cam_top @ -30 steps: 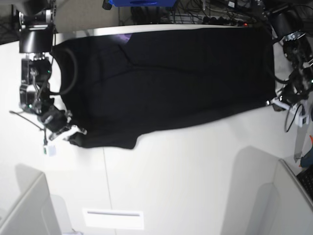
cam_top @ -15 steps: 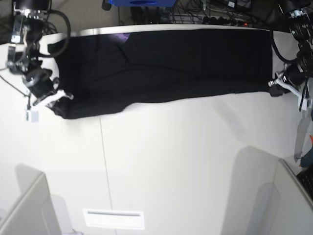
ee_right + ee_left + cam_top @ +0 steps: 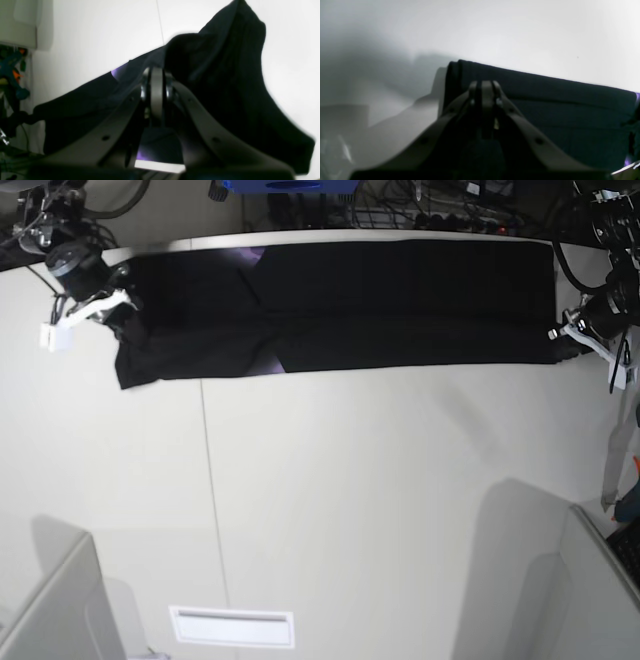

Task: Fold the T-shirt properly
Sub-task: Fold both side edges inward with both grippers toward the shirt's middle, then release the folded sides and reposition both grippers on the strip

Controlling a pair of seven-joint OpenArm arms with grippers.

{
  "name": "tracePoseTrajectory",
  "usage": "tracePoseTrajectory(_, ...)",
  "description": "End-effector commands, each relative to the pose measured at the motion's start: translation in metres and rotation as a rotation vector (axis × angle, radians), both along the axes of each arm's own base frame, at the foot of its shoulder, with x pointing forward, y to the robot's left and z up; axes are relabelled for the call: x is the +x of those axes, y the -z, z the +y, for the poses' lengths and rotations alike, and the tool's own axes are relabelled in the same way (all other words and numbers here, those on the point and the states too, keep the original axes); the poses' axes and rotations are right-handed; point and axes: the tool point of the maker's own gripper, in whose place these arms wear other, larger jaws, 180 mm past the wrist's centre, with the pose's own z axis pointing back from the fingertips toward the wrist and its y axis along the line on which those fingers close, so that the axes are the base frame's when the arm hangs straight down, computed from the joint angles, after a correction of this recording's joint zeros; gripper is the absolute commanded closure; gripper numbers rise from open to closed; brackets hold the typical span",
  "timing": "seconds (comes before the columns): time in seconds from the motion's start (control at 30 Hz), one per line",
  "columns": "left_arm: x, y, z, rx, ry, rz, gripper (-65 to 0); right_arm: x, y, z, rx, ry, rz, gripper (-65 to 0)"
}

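Observation:
The black T-shirt lies as a long band along the back of the white table, plain side up. Small purple patches show at its back edge and front edge. My right gripper is shut on the band's left end, where a loose flap hangs lower. In the right wrist view the fingertips pinch bunched black cloth. My left gripper is shut on the band's right front corner. In the left wrist view the gripper clamps a layered cloth edge.
Cables and a blue object lie behind the table's back edge. A white tag hangs by the right arm. Grey dividers stand at the front left and front right. A white slot label sits near the front.
Both grippers have moved toward the back of the table, carrying the shirt's near edge with them. The shirt has gone from a wide sheet to a narrower band.

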Motion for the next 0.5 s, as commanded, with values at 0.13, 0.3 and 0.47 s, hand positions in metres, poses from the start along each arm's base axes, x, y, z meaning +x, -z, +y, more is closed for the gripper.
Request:
tracePoseTrajectory(0.13, 0.003, -0.013, 0.011, 0.047, 0.029, -0.014, 0.0, -0.014, -0.007, -0.014, -0.02, 0.033, -0.005, 0.0)
tracePoseTrajectory(0.3, -0.006, -0.011, 0.016, 0.065, 0.039, 0.017, 0.0, -0.024, -0.003, -0.008, -0.021, -0.006, 0.003, 0.0)
tracePoseTrajectory(0.47, -0.021, 0.001, 0.009, 0.055, 0.052, 0.063, 0.0, -0.033, 0.013, -0.009, -0.028, 0.023, 0.049, 0.0)
